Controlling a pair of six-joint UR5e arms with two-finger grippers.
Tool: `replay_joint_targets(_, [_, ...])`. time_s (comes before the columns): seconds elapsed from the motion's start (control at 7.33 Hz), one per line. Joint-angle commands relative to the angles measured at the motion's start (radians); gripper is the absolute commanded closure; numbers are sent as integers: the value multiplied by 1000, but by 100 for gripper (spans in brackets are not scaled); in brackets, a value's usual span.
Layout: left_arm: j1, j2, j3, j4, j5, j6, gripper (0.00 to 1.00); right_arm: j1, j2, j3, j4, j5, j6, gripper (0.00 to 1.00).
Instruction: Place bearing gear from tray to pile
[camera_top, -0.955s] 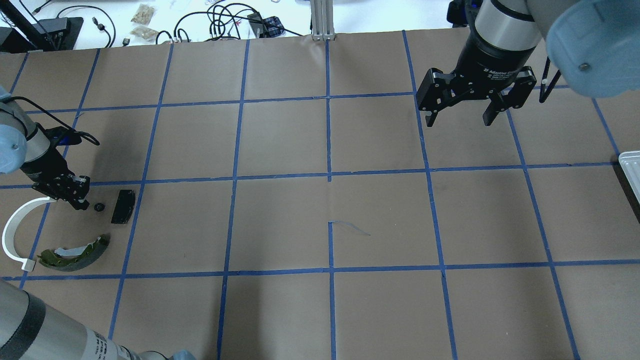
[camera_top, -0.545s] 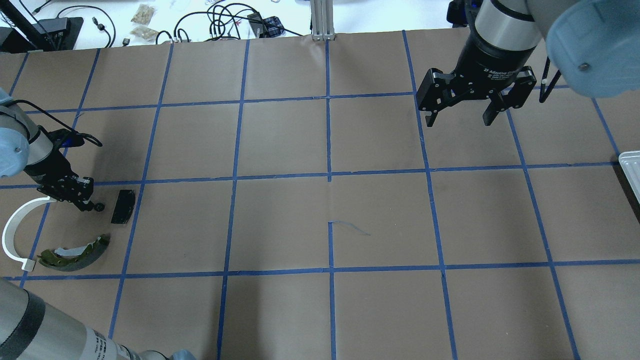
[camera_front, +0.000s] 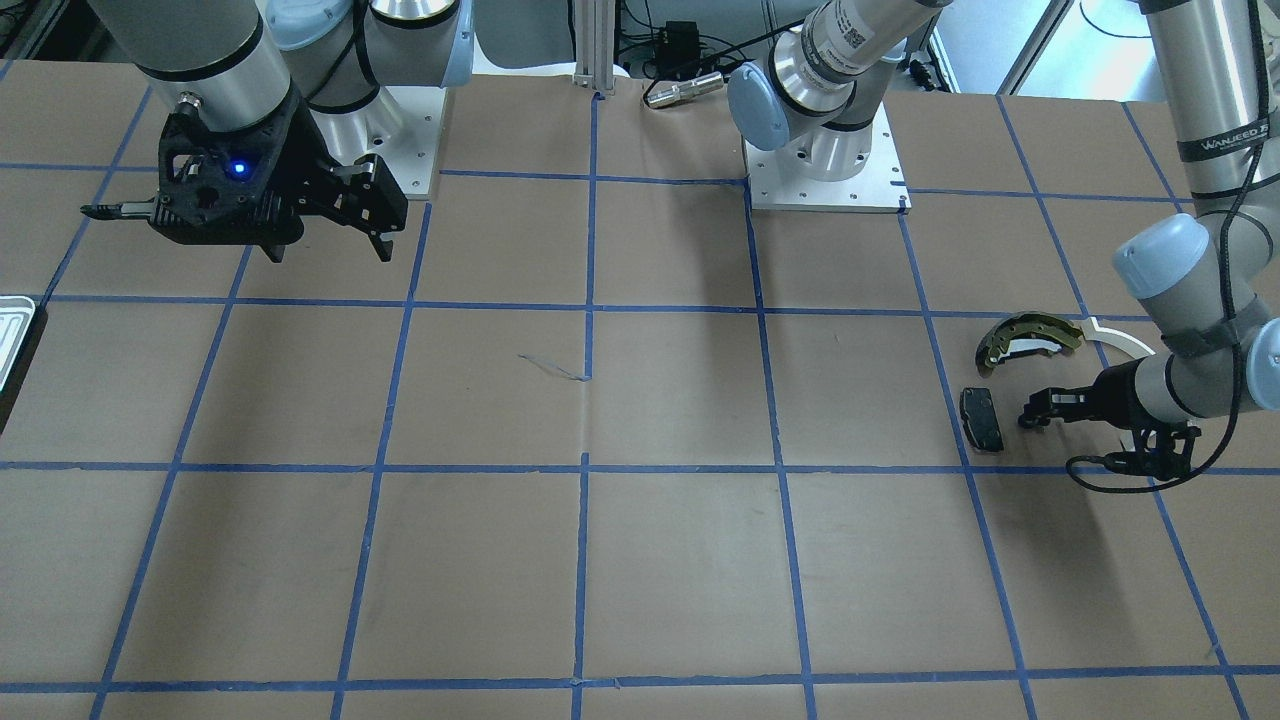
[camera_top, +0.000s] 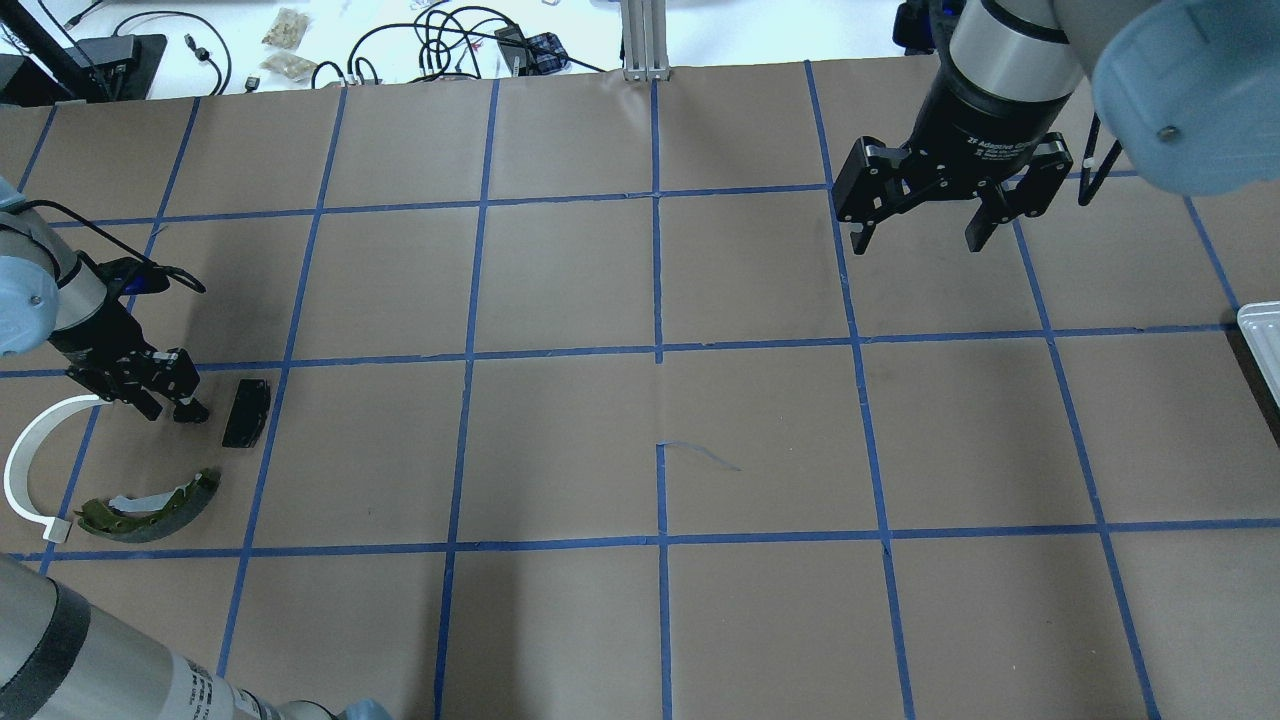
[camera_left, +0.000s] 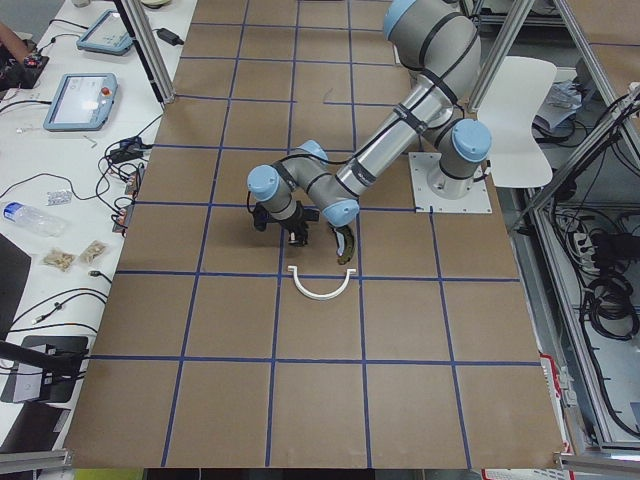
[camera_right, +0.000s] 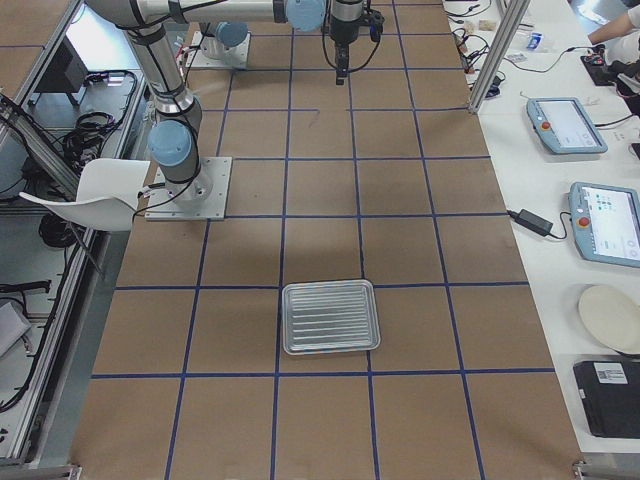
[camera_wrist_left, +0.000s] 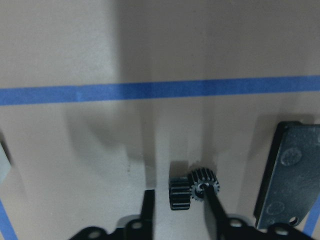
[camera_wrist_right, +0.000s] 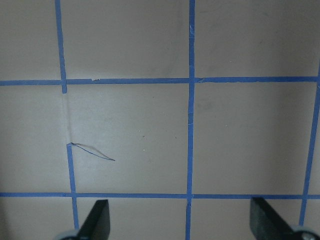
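Two pincers are in view. Left pincer (camera_top: 172, 408) sits low over the counter (camera_top: 560, 450) at its left end, jaws a narrow way apart and clamped on nothing. In the left wrist view two gears, small, black and toothed, lie side by side on the brown paper between the fingers (camera_wrist_left: 148, 207). One finger touches or overlaps the right-hand gear, which of the two cannot be told, and a clear gap shows at the other finger. Just right of the gears, apart from them, lies the black pad (camera_top: 245, 412), flat on the paper. The white arc strip (camera_top: 25, 470) curves away left of the pincer, one end running under the wrist. The olive-gold brake shoe (camera_top: 150, 508) lies on the near, robot's side of both, close to the strip's other end but not seen to touch it. The gears are thus on the counter among the parts of the pile. Right pincer (camera_top: 920, 235) hangs above the far right part of the counter, jaws spread wide, holding nothing, with only the blue tape grid beneath it in its wrist view. The tray (camera_right: 330, 290) lies flat at the right end of the counter, well apart from the pile, with only a pale corner of it showing at the overhead view's right edge.
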Motion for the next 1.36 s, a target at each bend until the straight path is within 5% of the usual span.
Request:
replay_joint_targets(0.0, [-22, 36, 17, -4, -22, -11, 19, 0, 0, 0, 0, 1, -3, 0])
replay_joint_targets(0.27, [-72, 96, 87, -102, -74, -18, 16, 0, 0, 0, 0, 1, -2, 0])
replay_joint_targets(0.41, [-124, 154, 122, -192, -107, -83, 0, 0, 0, 2, 0, 1, -3, 0])
replay_joint_targets(0.55, [-178, 200, 147, -252, -187, -266, 0, 0, 0, 2, -2, -2, 0, 0])
replay_joint_targets(1.23, [-503, 341, 155, -271, -85, -370, 0, -12, 2, 12, -5, -5, 7, 0])
